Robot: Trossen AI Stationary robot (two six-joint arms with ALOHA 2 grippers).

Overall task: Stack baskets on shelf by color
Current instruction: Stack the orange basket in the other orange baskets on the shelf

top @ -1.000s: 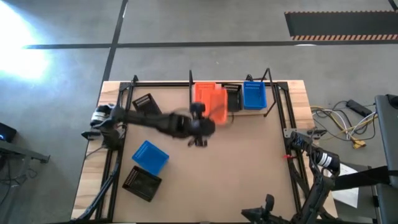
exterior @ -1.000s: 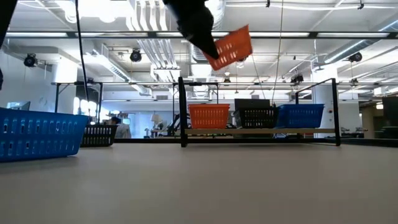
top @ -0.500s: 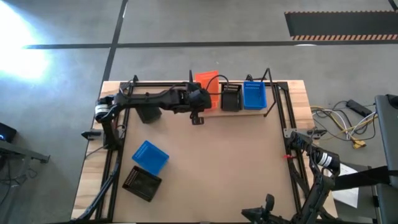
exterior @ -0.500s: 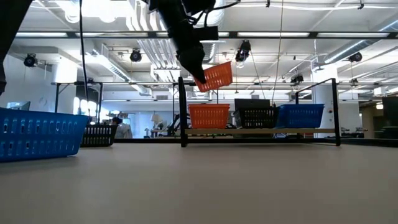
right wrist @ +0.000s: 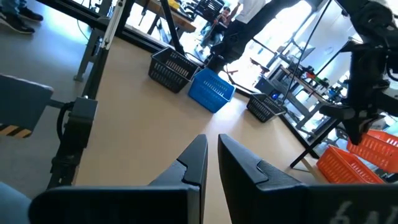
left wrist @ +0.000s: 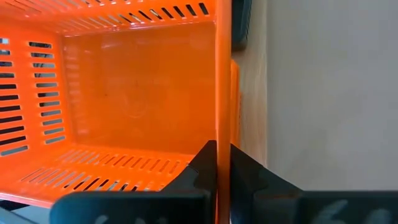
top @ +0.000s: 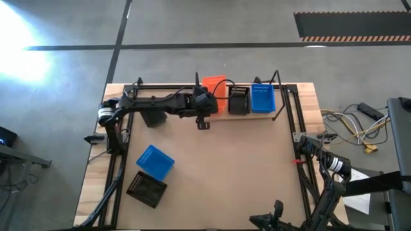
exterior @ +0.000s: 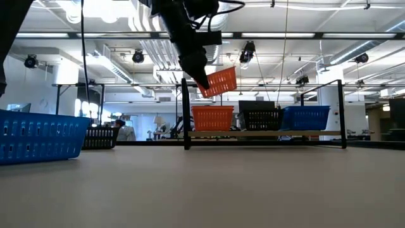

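My left gripper (top: 204, 109) (left wrist: 222, 163) is shut on an orange basket (exterior: 219, 81) and holds it in the air above the shelf's left end. Below it a second orange basket (exterior: 212, 118) stands on the shelf board (exterior: 266, 133), with a black basket (top: 239, 101) and a blue basket (top: 262, 97) to its right. A black basket (top: 149, 110), a blue basket (top: 155, 161) and another black basket (top: 146, 189) lie on the table's left part. My right gripper (right wrist: 211, 152) waits shut near the table's near right corner. My left gripper pinches one side wall of the orange basket at its rim (left wrist: 222, 124), one finger (left wrist: 202, 171) inside the basket and the other outside. It comes at the wall from above. The basket hangs lifted clear, tilted, over the orange basket on the shelf.
Black upright end frames (exterior: 185, 114) (exterior: 342, 114) close the shelf on both sides. Black rails (top: 292, 115) run along the table's far, left and right edges. The tabletop's middle and right (top: 244, 167) hold no baskets.
My left gripper has carried the orange basket from over the table's middle toward the far edge, ending above the shelf's left end and lower than before. The basket has stayed tilted in the hold. In the last half second it has hardly moved.
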